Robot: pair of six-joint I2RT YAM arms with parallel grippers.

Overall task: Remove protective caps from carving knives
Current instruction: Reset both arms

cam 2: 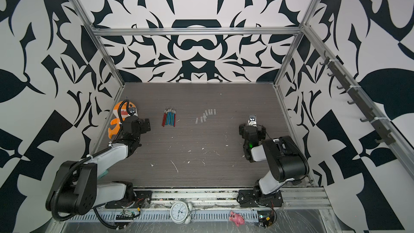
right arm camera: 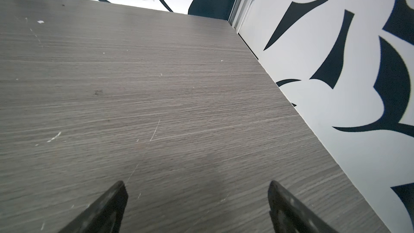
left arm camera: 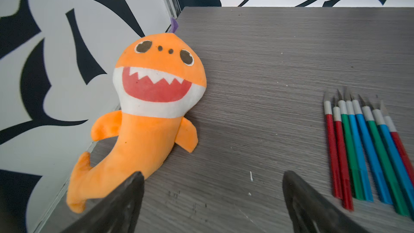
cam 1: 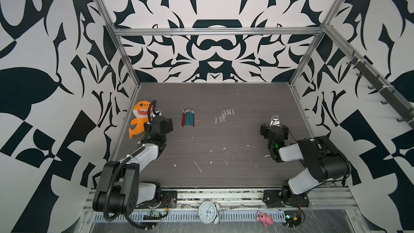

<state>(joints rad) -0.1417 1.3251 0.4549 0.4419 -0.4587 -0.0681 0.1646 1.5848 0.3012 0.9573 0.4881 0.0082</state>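
Several carving knives [cam 1: 187, 118] [cam 2: 169, 118] with red, green and blue handles lie side by side on the grey table, left of centre. In the left wrist view the knives [left arm camera: 367, 153] show bare grey blades. Several small translucent protective caps [cam 1: 225, 115] [cam 2: 206, 116] lie loose in a cluster to the right of the knives, apart from them. My left gripper [left arm camera: 212, 173] [cam 1: 157, 113] is open and empty, hanging to the left of the knives, next to an orange toy. At the table's right side my right gripper [right arm camera: 197, 182] [cam 1: 275, 120] is open over bare wood.
An orange shark plush [cam 1: 140, 117] [left arm camera: 152, 99] lies against the left wall. White flecks [cam 1: 197, 165] dot the near half of the table. An alarm clock [cam 1: 208, 214] and a pink toy [cam 1: 264, 218] sit on the front rail. Patterned walls close three sides.
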